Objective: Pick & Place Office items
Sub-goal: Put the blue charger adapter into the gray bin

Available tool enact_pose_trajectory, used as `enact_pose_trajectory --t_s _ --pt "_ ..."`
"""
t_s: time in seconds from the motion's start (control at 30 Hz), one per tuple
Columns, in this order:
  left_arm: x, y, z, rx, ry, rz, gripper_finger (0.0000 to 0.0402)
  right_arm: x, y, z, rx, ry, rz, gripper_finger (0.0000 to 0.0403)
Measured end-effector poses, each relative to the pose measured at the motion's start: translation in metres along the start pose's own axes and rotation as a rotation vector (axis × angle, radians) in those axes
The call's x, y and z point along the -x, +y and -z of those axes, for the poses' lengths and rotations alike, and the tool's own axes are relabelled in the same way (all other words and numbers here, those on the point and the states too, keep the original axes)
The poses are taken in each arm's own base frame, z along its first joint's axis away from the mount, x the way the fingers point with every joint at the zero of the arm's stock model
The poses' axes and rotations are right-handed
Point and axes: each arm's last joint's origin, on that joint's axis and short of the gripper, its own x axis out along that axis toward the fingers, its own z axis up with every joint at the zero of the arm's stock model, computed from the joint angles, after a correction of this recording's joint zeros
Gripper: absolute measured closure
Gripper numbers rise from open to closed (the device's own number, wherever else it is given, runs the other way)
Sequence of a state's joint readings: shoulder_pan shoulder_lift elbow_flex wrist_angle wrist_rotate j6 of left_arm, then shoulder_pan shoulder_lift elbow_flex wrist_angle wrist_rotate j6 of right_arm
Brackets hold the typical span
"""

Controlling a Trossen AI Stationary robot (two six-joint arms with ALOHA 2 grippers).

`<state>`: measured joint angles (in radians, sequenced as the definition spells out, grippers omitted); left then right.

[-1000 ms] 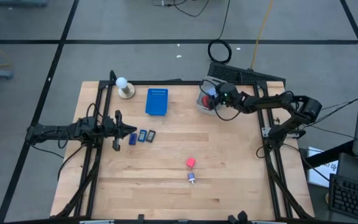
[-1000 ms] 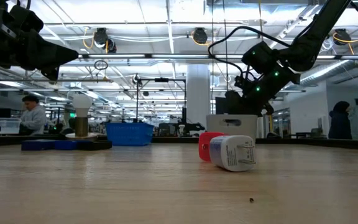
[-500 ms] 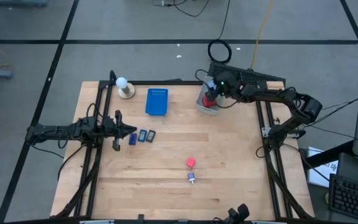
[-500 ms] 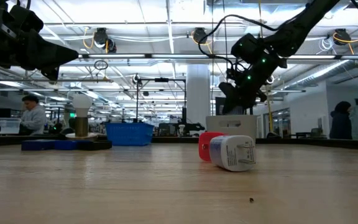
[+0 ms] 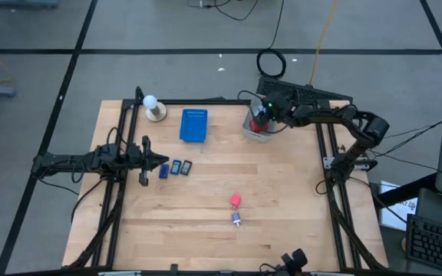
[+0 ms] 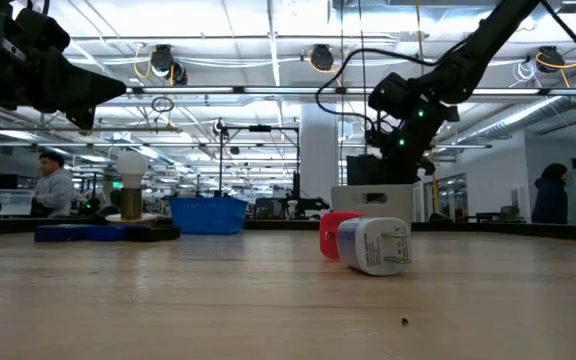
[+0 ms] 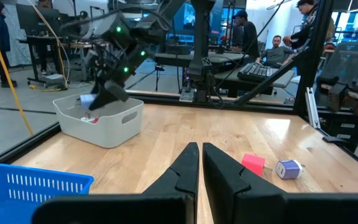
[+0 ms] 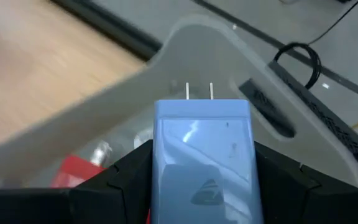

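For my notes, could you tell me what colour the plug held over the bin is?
Light blue plug, clearest in the right wrist view.

A light-blue plug adapter with two metal prongs is held over the white bin at the table's far right, where a red piece already lies. Near the table's middle, a red block and a small white-and-blue adapter lie just apart. Three small dark-blue and grey rectangles sit in a row at the left.
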<state>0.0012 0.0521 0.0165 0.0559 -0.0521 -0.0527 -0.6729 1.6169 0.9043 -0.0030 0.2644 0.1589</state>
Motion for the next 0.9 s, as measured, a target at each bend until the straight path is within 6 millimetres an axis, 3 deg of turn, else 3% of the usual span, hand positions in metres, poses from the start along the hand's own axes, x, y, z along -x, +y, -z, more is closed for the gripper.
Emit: enact_pose_trajectory --t_s 0.47,0.9 --pt "0.000 0.000 0.000 0.000 0.000 0.000 0.0380 -0.013 0.003 0.004 0.021 0.004 -0.002 0.0186" --pt "0.000 0.000 0.000 0.000 0.000 0.000 0.0380 -0.015 0.003 0.008 0.038 0.026 -0.004 0.0147"
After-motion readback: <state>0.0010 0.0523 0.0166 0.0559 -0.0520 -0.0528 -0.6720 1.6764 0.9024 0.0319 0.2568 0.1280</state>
